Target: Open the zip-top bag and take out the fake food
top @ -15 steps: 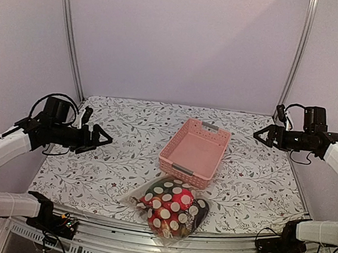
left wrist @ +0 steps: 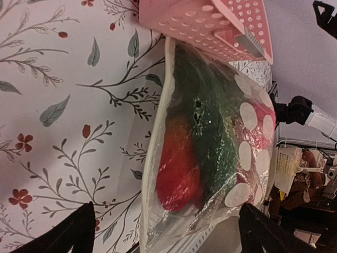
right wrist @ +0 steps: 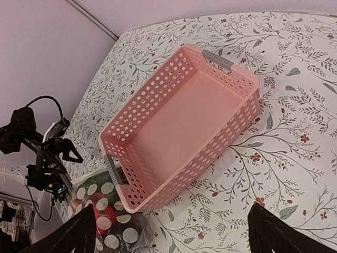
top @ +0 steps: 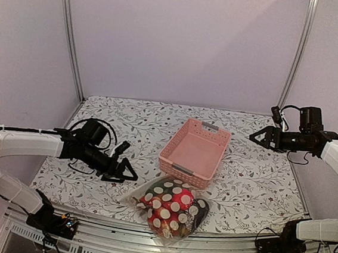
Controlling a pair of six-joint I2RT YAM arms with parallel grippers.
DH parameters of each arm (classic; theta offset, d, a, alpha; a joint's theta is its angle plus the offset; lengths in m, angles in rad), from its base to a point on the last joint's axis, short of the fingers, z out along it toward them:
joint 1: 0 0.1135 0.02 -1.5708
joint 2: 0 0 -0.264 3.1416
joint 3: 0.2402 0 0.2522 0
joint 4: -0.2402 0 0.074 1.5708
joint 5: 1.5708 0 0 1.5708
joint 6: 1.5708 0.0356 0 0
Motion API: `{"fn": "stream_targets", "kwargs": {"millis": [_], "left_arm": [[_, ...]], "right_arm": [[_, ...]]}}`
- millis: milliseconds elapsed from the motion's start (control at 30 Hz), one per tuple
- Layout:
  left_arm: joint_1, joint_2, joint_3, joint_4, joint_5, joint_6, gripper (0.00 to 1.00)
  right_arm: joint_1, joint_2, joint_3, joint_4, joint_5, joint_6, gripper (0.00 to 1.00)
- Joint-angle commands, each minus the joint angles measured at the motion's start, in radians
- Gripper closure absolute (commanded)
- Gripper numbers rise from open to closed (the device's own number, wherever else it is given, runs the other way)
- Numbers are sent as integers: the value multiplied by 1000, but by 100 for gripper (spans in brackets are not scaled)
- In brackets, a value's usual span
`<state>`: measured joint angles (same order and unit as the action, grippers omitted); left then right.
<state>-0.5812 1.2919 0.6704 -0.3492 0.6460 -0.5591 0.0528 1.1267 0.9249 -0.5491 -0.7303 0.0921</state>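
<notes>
The zip-top bag (top: 170,211) lies flat on the counter (top: 121,128) just in front of the pink basket (top: 194,148). Its far edge is right up against the basket's near wall, and its near corner reaches the counter's front rim. I can see the fake food (top: 163,202) packed inside it. Through the clear plastic and its white dots, my left wrist view gives me a glossy red piece (left wrist: 176,168) lying against a dark green one (left wrist: 210,116). The overhead view shows more red, with something dark along the bag's right side. I cannot tell from here whether the bag's seal is shut.

My left fingers (left wrist: 68,237) are spread wide and pinch nothing. They sit low over the counter to the left of the basket's near end, pointed at the bag, near its left corner but apart from it. My right fingers (right wrist: 274,232) are spread wide too, with nothing between them. They hang well above the counter to the right of the basket, level with its far end, and their camera looks down into it. The basket stands at a slant on the counter, with a grey handle at each short end.
</notes>
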Motion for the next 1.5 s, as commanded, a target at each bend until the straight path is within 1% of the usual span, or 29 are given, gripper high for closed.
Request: {"fn": "stream_targets", "kwargs": {"millis": [0, 100, 200, 400, 467, 667, 700, 867, 933, 1100, 1233, 1333, 1400, 1467], "left_arm": [[-68, 136, 26, 134, 55, -20, 7], [-88, 240, 56, 188, 104, -31, 12], [-100, 311, 83, 238, 142, -49, 16], [-129, 379, 117, 332, 227, -90, 30], [-140, 392, 135, 374, 241, -93, 38], [-192, 429, 186, 392, 293, -83, 62], [-198, 431, 193, 391, 294, -79, 67], [-210, 414, 211, 379, 297, -77, 99], [-213, 389, 220, 356, 291, -64, 100], [-234, 295, 281, 198, 266, 17, 100], [-238, 233, 360, 87, 204, 65, 100], [-238, 248, 424, 57, 189, 69, 100], [-238, 277, 473, 30, 206, 78, 100], [-242, 301, 532, -49, 204, 125, 100]], "right_arm": [[10, 15, 24, 3, -27, 12, 1], [10, 18, 30, -2, -28, 15, 1], [9, 17, 33, -1, -21, 16, 1], [9, 21, 35, -1, -8, 23, 1], [10, 21, 35, 1, -7, 27, 1], [9, 24, 38, -3, 1, 30, 1], [9, 24, 38, -4, 4, 29, 1], [10, 26, 39, -7, 3, 28, 1], [10, 27, 42, -6, 1, 30, 1], [10, 24, 47, -5, -10, 37, 1], [10, 21, 46, -2, -13, 45, 1], [11, 19, 40, 4, -14, 47, 1], [10, 19, 40, 5, -15, 47, 1], [11, 19, 43, 3, -12, 46, 1]]}}
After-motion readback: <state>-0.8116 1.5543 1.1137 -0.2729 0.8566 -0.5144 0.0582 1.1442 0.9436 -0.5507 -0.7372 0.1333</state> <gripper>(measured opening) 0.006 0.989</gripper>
